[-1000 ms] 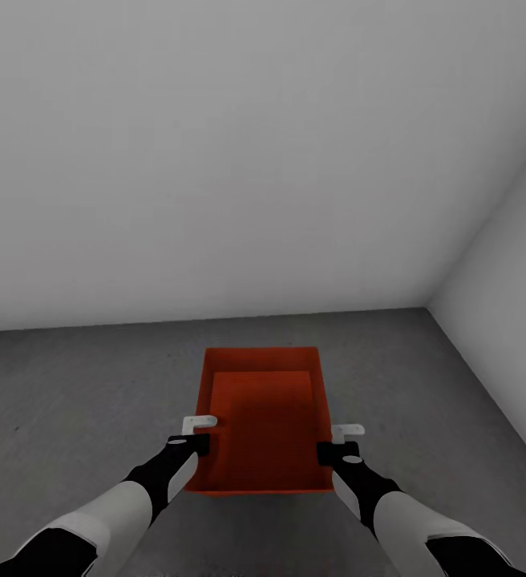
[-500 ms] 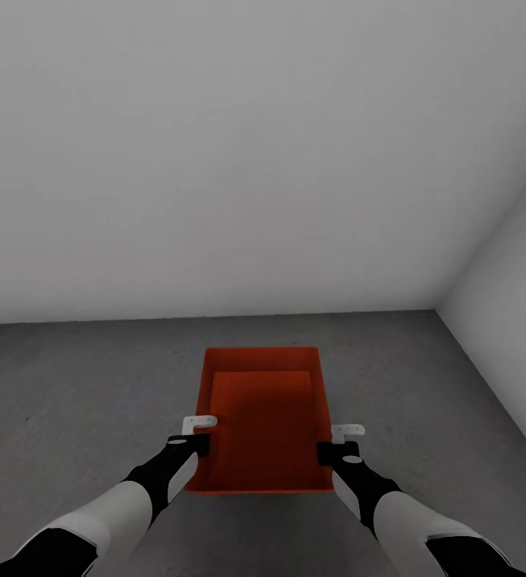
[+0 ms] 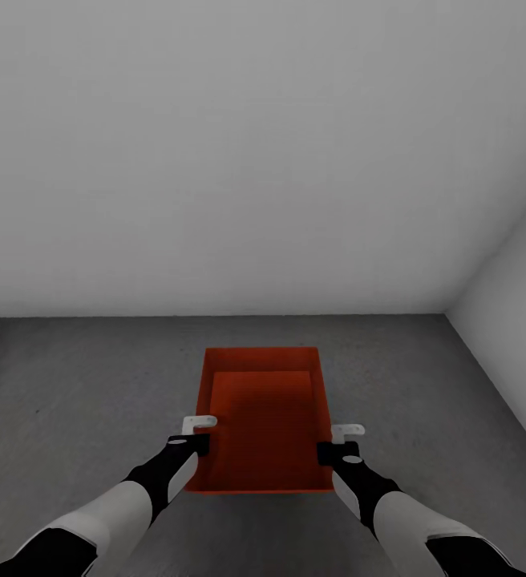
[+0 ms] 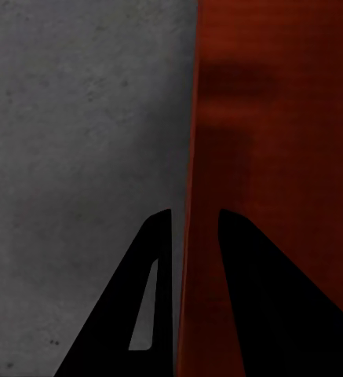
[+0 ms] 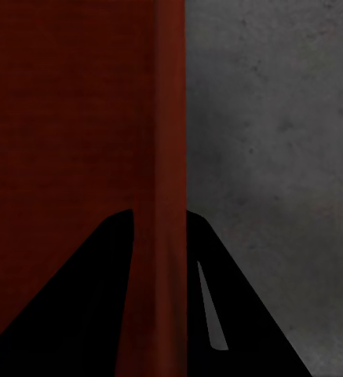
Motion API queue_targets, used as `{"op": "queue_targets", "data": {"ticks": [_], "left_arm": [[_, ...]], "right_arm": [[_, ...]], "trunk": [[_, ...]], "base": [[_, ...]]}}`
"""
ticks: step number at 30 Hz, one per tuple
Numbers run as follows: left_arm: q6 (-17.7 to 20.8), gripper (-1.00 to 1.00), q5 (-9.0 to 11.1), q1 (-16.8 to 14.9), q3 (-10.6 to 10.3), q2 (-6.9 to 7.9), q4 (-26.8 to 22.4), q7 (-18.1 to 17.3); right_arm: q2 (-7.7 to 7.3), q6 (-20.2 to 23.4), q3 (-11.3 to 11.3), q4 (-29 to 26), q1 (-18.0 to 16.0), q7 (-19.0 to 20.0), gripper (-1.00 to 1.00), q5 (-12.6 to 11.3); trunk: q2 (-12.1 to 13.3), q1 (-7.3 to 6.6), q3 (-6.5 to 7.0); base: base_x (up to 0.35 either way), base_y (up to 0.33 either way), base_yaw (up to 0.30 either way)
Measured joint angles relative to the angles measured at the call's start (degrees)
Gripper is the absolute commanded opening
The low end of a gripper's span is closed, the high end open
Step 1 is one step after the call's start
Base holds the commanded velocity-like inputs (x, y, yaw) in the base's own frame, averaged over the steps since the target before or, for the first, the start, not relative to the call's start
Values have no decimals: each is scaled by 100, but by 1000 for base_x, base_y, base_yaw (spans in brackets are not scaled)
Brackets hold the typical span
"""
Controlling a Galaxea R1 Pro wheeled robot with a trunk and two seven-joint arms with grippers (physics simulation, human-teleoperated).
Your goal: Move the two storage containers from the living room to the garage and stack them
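Note:
One orange-red open-topped storage container hangs in front of me over the dark grey garage floor, held by both arms. My left gripper is shut on its left wall, one finger inside and one outside. My right gripper is shut on its right wall the same way. In the left wrist view the thin red container wall runs between the dark fingers of my left gripper. The right wrist view shows the container wall pinched in my right gripper, with the floor beyond it.
A plain pale grey wall stands ahead. It meets a second wall in a corner at the right. Speckled concrete floor spreads to the left, right and front of the container.
The whole head view has shifted: the wall corner slid to the right and the floor line levelled, so the camera moved. Container and grippers keep their places in the view.

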Motion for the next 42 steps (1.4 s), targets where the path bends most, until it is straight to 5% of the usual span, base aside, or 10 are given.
{"op": "queue_targets", "data": {"ticks": [42], "left_arm": [[-20,-100,-5,0,8,-1,11,-8]], "right_arm": [[0,-9,7,0,0,-3,-100,-1]], "trunk": [[0,0,0]], "base": [[45,0,0]]}}
